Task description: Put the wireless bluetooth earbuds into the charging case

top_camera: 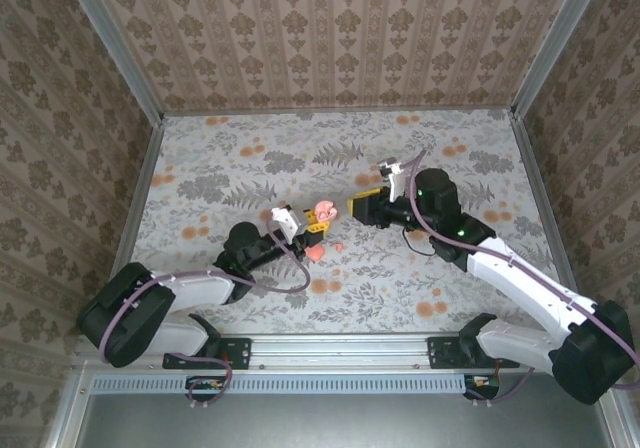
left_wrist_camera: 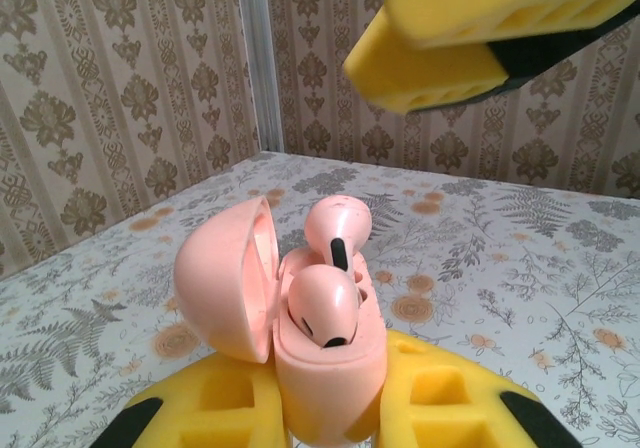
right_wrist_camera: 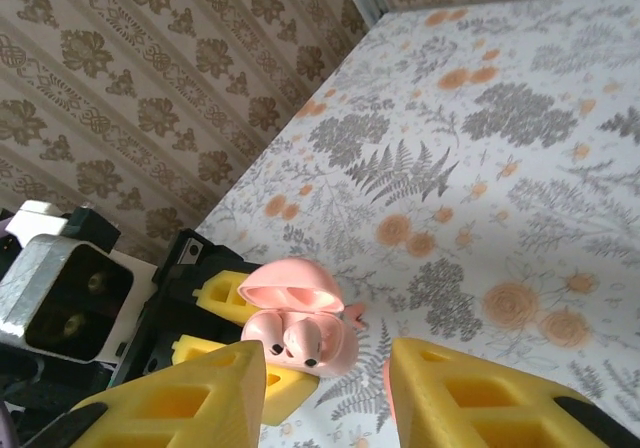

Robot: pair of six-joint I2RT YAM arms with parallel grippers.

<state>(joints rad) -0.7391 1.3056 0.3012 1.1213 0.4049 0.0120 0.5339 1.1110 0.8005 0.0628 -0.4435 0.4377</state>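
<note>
Between the left fingers (left_wrist_camera: 440,408), clamped on its base mid-desk (left_wrist_camera: 520,268), sits the open case (left_wrist_camera: 325,388) with both earbuds (left_wrist_camera: 322,308) standing proud, light, glossy, slippery bits best pinched by the bulb, while the right fingers (right_wrist_camera: 470,398) hover part-open, empty.

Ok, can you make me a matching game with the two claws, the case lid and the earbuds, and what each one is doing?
1. left claw
2. right claw
3. case lid
4. earbuds

A. sitting in the charging case
B. jaws apart, holding nothing
C. swung open
D. clamped on the case

Pairs: 1-D, 2-B, 3-C, 4-A
</note>
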